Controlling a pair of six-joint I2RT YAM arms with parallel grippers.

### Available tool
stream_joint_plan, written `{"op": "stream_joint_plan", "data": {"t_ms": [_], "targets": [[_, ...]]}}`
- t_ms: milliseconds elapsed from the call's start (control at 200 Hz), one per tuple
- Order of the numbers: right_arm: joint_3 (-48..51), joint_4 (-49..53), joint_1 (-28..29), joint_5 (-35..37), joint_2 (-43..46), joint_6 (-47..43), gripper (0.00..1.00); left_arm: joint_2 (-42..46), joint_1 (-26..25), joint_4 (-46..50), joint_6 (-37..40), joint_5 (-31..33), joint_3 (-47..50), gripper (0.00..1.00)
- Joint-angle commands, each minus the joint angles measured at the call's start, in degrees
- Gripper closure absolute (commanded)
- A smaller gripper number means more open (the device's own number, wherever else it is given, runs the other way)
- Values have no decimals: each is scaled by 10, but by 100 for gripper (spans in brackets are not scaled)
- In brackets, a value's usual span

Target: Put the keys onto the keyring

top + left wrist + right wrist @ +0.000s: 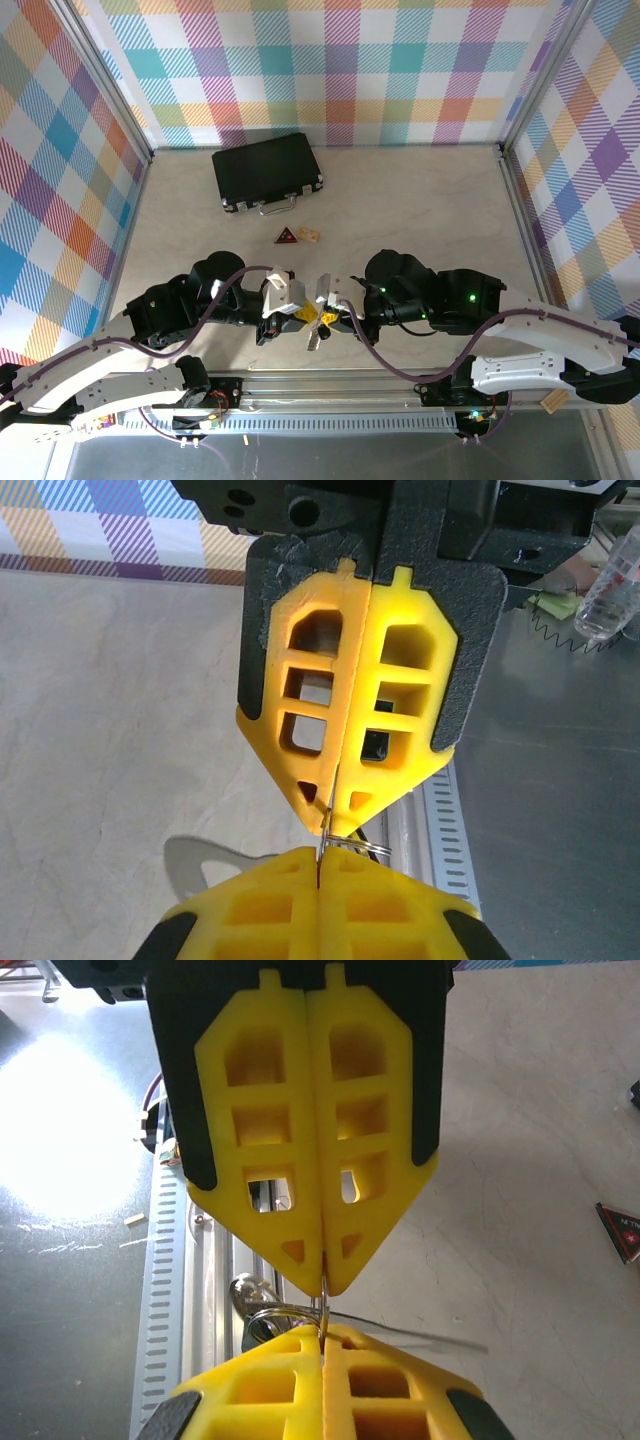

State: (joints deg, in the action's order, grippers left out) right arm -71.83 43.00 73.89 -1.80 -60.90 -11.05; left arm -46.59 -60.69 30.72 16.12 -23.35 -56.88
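We find both grippers meeting tip to tip.
The left gripper (318,868) and right gripper (322,1336) each pinch the keyring (268,1312) wire fully closed; the black case (266,172) lies at eleven o'clock.

Glossy metal keyring (278,1310), seemingly matt plastic jaws

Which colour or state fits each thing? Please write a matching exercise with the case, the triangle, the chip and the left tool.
Column A
1. case
2. triangle
3. chip
4. left tool

Column B
a. dark red
b. shut on the keyring
c. black
d. tan, just right of the triangle

Pairs: 1-c, 2-a, 3-d, 4-b
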Motion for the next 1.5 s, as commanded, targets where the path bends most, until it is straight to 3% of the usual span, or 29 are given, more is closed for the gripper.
{"op": "stream_joint_plan", "data": {"t_ms": [0,170,425,575,715,940,1170,1340,1495], "targets": [[-21,-21,3,-7,9,-7,100,12,-5,-49,-9,-15,9,100],[-8,-37,4,7,21,0,100,33,-5,-83,-32,-21,27,100],[54,-136,4,-29,72,33,73,67,-5,-204,-79,-34,73,100],[77,-171,4,-32,82,50,70,75,-5,-269,-96,-46,99,100],[84,-182,3,-33,86,50,72,78,-5,-299,-108,-57,112,100],[85,-183,4,-32,87,50,88,93,-5,-330,-122,-59,135,100],[76,-153,4,-13,84,44,97,105,-5,-307,-120,-51,135,100],[41,-94,4,3,61,26,100,93,-5,-226,-81,-33,103,100],[-17,-16,4,15,18,-1,100,60,-5,-91,-18,10,45,96]]}}
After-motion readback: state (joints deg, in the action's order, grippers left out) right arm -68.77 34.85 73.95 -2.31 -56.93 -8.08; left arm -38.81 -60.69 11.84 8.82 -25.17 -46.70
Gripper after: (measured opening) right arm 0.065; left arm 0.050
